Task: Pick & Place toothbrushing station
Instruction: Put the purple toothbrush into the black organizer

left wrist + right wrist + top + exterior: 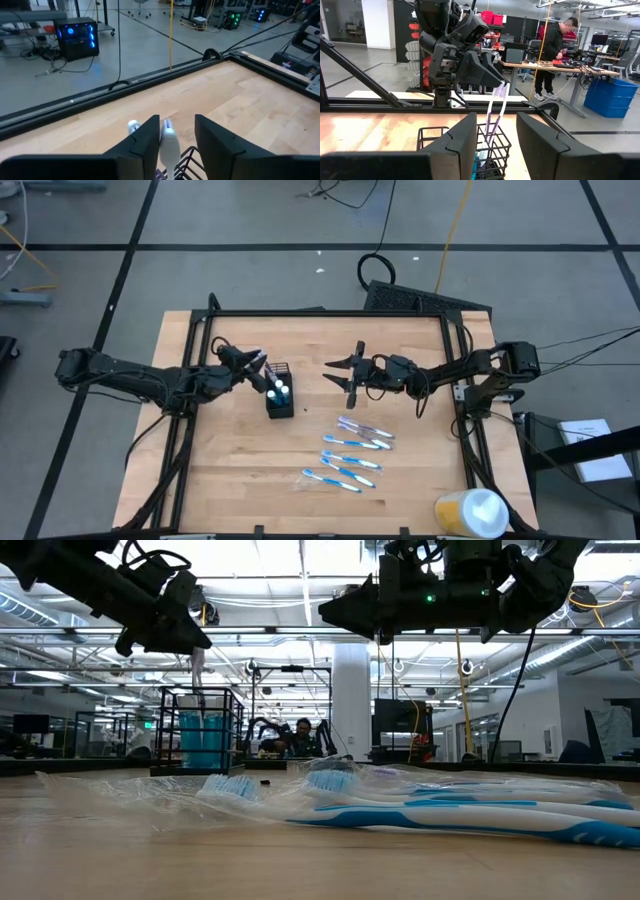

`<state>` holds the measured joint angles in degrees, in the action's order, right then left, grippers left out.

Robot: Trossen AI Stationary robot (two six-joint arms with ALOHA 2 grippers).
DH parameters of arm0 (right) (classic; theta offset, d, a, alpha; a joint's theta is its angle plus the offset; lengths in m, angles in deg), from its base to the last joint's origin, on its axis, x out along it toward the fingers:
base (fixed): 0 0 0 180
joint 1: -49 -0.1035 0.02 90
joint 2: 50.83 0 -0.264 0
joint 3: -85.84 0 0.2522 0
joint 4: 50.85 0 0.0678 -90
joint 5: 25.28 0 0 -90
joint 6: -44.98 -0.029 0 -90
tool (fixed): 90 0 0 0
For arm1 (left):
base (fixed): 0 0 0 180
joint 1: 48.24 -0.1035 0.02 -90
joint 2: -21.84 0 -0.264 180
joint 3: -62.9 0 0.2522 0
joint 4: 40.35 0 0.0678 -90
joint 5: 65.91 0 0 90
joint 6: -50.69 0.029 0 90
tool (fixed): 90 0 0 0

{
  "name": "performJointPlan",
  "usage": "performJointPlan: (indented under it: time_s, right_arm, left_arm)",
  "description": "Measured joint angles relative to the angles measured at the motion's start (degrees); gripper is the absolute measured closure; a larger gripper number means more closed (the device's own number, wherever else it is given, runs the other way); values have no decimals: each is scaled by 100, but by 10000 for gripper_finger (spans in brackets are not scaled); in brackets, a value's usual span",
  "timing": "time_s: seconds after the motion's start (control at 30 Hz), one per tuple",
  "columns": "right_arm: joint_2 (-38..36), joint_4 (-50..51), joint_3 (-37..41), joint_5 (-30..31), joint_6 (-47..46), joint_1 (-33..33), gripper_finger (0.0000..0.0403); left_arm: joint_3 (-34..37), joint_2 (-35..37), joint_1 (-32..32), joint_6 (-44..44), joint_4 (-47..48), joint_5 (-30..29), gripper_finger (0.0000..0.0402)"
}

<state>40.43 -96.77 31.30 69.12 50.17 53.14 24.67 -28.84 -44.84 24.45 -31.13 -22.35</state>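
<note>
While the high view looks straight down, the left gripper (pixel 258 364) hangs at the black mesh holder (pixel 280 398), which stands left of the table's middle with white-capped blue tubes (pixel 279 391) inside. The right gripper (pixel 345 375) waits just right of the holder, fingers spread and empty. Several toothbrushes (pixel 352 444) lie in clear wrappers on the wooden table (pixel 420 470), near the front right, with the yellow-and-white container (pixel 472 512) at the corner.

In the low view, the wrapped brushes fill the foreground; the holder (pixel 200 730) stands behind them, a pale brush handle (pixel 197 670) dropping from the left gripper (pixel 172 635) into it.

The left wrist view shows its fingers (pixel 145 145) parted around that white handle (pixel 167 145) above the holder's rim.

The right wrist view faces the holder (pixel 490 145), two slim brushes (pixel 496 107) slanting up from it into the left gripper (pixel 487 75); a person works at a bench beyond.

The step in hand looks like seating a brush in the holder. Next, the left gripper likely needs to lift clear without tipping the holder.
</note>
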Motion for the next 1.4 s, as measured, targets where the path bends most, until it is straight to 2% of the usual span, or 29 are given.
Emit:
performJointPlan:
  time_s: [0.27, 0.53, 0.77, 0.93, 1.07, 1.4]
  right_arm:
    - [0, 2, 0, 0, 0, 0, 273]
    - [-160, 621, 0, 0, 2, -45, 273]
    - [-739, 2449, -5, 46, -125, -418, 273]
    - [-872, 4005, -4, 503, -715, -875, 270]
    - [-635, 4501, -3, 621, -1035, -1158, 257]
    - [306, 4439, -4, 531, -1686, -1262, 242]
  left_arm:
    - [0, 64, 0, 129, -110, 2, 235]
    - [-3, 184, 11, 956, -813, 155, 225]
    - [-26, 370, 55, 1726, -1494, 137, 224]
    - [-28, 369, 55, 2078, -1914, 139, 224]
    - [-28, 370, 55, 2140, -1990, 140, 224]
    - [-28, 372, 44, 2105, -1973, 138, 224]
